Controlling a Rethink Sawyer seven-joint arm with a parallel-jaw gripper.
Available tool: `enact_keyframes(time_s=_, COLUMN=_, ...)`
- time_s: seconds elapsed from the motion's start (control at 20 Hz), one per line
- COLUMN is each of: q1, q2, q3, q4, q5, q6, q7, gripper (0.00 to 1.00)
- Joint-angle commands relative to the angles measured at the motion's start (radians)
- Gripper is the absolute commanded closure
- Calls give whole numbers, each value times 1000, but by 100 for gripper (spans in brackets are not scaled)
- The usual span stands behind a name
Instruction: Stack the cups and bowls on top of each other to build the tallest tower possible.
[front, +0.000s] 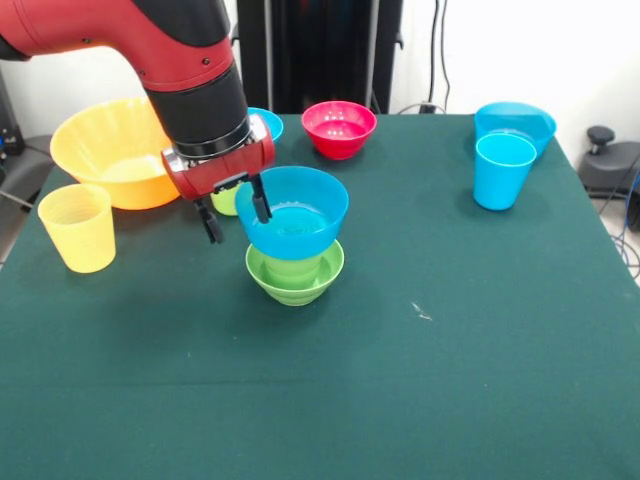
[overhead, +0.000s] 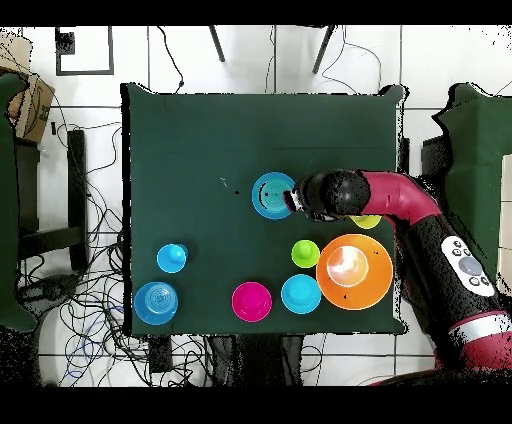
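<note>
Just left of centre in the front view stands the tower (front: 295, 262): a small green bowl (front: 295, 280) at the base, a green cup (front: 294, 268) inside it, and a blue bowl (front: 292, 212) seated on top. The gripper (front: 236, 211) hangs at the blue bowl's left rim, its two black fingers (front: 260, 200) apart, one over the rim inside the bowl and the other outside it; whether they press the rim cannot be told. The red and black arm (front: 175, 60) comes down from the upper left of the frame.

At the left edge a pale yellow cup (front: 78, 227) stands upright, and above it sits the large yellow-orange bowl (front: 105, 150). A yellow-green cup (front: 226, 200) shows only partly behind the gripper. Near the top centre sits a red bowl (front: 339, 128), with another blue bowl (front: 268, 122) peeking out left of it behind the arm. At the upper right a sky blue cup (front: 503, 170) stands just in front of a wide shallow blue bowl (front: 515, 122).

In the overhead view the tower (overhead: 272, 195) sits near the middle of the dark green table (overhead: 190, 140), with the arm (overhead: 400, 200) reaching in from the right and hiding the gripper.
</note>
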Motion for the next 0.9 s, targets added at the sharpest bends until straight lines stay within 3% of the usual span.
enact_keyframes(time_s=0.05, q1=35, q2=26, q3=-41, q4=49, q5=-94, q6=-53, q7=-68, gripper=0)
enact_keyframes(time_s=0.15, q1=30, q2=22, q3=-31, q4=47, q5=-94, q6=-28, q7=-107, gripper=0)
enact_keyframes(time_s=0.55, q1=-36, q2=-45, q3=33, q4=25, q5=19, q6=138, q7=-184, gripper=0)
enact_keyframes(time_s=0.9, q1=-54, q2=-99, q3=67, q4=51, q5=56, q6=185, q7=-181, gripper=0)
